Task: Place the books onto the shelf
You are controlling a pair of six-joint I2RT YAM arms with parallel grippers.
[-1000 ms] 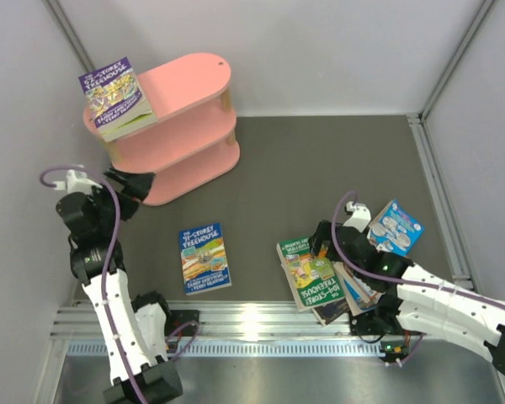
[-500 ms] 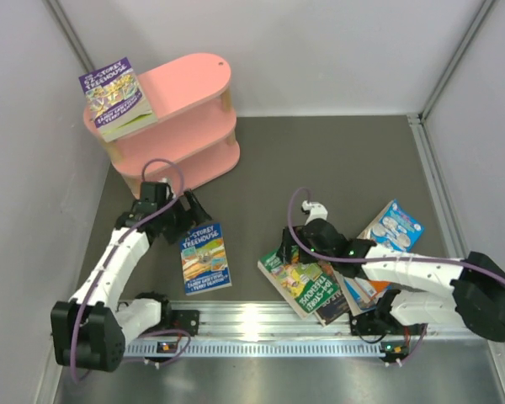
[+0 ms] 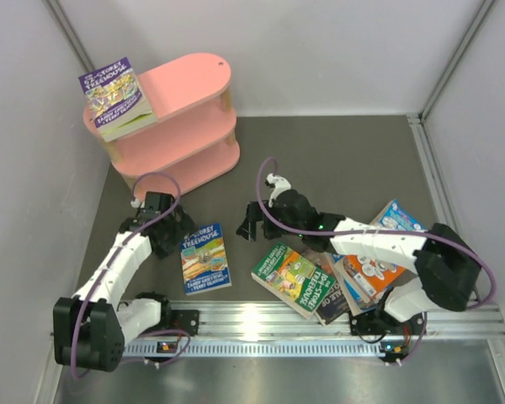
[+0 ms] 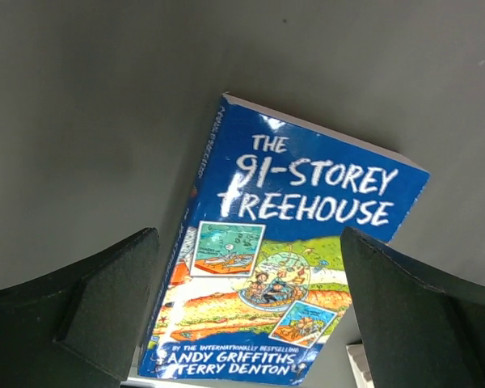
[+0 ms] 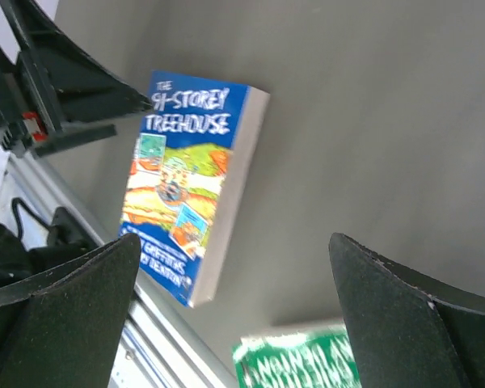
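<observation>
Blue book (image 3: 205, 258) lies just beside left claw (image 3: 177, 238) (spread wide).

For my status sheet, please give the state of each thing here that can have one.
left claw: open, empty, near the blue book
right claw: open, empty
blue book: flat on the table, cover up, not held
purple book: flat on the shelf top board, overhanging its edge
green book: cover up, atop the loose pile
shelf: upright

Pale walls (image 3: 337, 50), dark, perhaps matte, grey tabletop (image 3: 337, 160)
</observation>
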